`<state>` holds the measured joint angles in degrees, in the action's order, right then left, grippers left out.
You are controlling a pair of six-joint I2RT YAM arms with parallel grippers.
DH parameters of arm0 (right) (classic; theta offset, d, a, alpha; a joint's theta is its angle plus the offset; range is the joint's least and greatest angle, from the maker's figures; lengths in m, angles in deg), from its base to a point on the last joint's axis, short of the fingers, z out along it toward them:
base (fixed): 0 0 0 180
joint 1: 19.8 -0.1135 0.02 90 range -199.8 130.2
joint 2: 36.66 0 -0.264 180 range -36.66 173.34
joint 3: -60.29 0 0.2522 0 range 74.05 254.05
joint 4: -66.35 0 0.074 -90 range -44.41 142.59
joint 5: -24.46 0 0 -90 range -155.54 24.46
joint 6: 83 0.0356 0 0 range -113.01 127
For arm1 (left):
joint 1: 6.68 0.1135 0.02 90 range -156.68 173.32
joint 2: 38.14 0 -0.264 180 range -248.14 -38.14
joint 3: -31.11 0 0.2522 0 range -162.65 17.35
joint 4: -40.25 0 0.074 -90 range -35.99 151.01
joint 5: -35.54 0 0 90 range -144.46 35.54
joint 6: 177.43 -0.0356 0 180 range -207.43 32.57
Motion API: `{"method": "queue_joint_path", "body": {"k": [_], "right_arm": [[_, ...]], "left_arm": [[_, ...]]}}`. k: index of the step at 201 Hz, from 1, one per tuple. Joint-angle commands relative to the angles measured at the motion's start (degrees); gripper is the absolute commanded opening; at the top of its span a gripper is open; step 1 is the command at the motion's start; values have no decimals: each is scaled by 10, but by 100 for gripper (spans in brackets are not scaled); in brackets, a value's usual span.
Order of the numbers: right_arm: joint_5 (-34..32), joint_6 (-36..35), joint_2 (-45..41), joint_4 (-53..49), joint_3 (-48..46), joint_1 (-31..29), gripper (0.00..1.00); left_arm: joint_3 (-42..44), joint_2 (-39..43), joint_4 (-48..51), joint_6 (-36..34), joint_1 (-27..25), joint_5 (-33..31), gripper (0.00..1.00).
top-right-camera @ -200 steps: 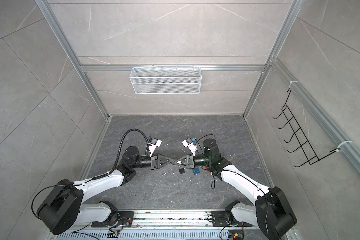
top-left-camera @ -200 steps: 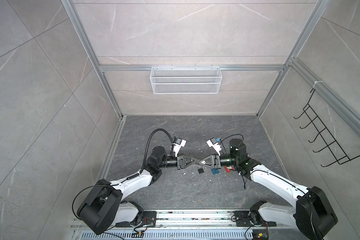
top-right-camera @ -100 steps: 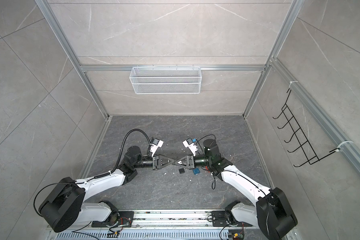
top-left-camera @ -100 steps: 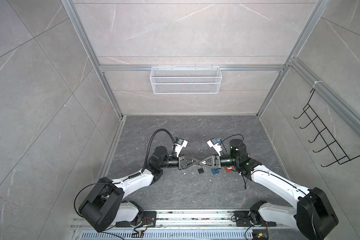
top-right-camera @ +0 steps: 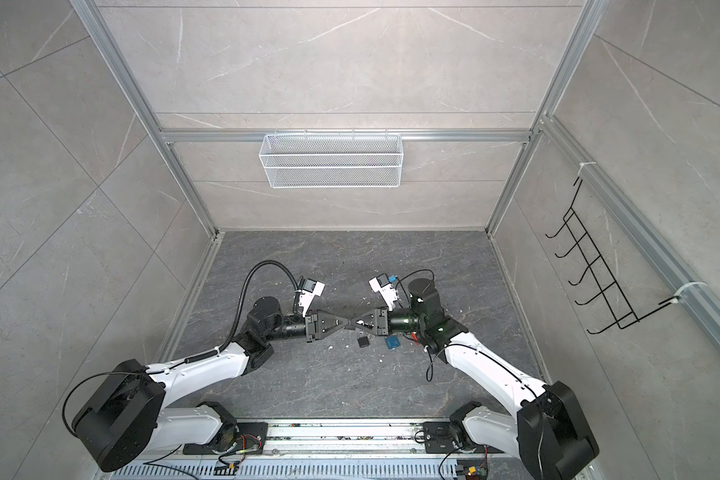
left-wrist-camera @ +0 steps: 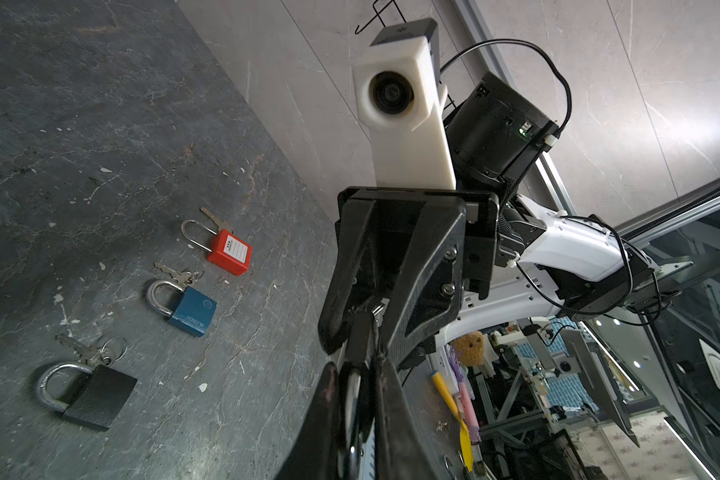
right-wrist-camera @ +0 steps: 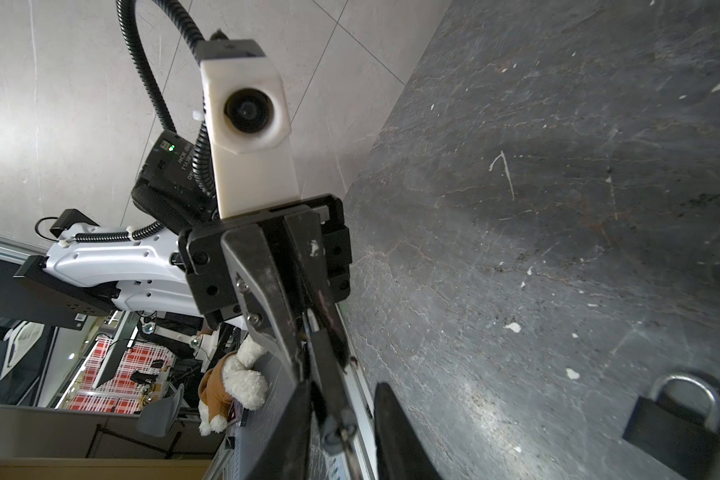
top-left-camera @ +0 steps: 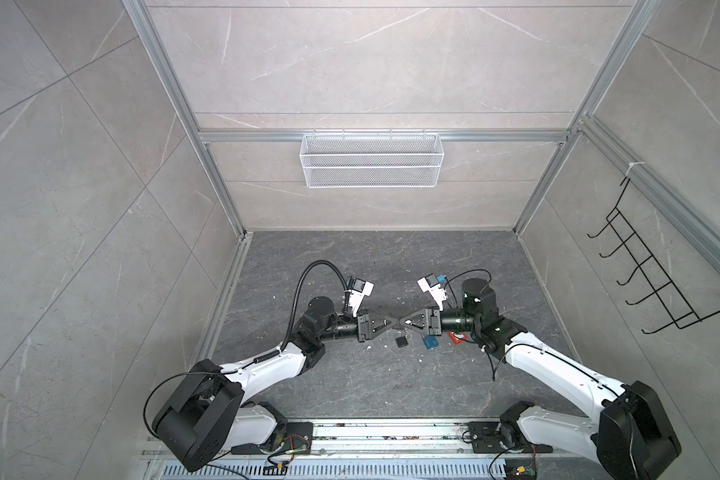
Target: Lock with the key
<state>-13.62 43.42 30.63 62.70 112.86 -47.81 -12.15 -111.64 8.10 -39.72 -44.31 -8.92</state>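
Dark stone counter (top-left-camera: 350,266), walled on three sides; the far half is open room for the arms. Both arms reach in low from the front rail & meet tip to tip near the middle. That is prob. so a small part can pass btwn them in mid-air instead of being picked off the flat slab. White wire basket (top-left-camera: 371,166) on the back wall & black hook rack (top-left-camera: 657,282) on the side wall sit well clear of the work.

Left hand (top-left-camera: 395,324) is clenched, fingers pinched on a small dark piece w/ a metal ring. It is most likely a padlock (right-wrist-camera: 341,432), but too small to be sure. Right hand (top-left-camera: 405,323) is released: its fingers stand apart either side of the left tips, gripping nothing visible.

Three padlocks lie in a row on the counter, just front of the meeting point:
- black padlock (top-left-camera: 401,341), nearest the middle
- blue padlock (top-left-camera: 430,341)
- red padlock (top-left-camera: 454,338), partly under the right arm

Each has loose keys (left-wrist-camera: 88,349) beside it. Which lock the task means can't be told. The locks lie apart, so a hand could prob. drop on one w/o nudging the next.
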Motion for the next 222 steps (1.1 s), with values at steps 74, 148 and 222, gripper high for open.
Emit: {"method": "queue_joint_path", "body": {"k": [74,148,222], "right_arm": [[-12,12,-36,6,-19,7,24],[1,25,-28,33,-25,7,18],[9,33,-31,41,-37,8,10]], "left_arm": [[2,23,-37,-1,18,3,0],[4,23,-44,9,20,2,0],[2,20,-43,9,23,-1,0]]}}
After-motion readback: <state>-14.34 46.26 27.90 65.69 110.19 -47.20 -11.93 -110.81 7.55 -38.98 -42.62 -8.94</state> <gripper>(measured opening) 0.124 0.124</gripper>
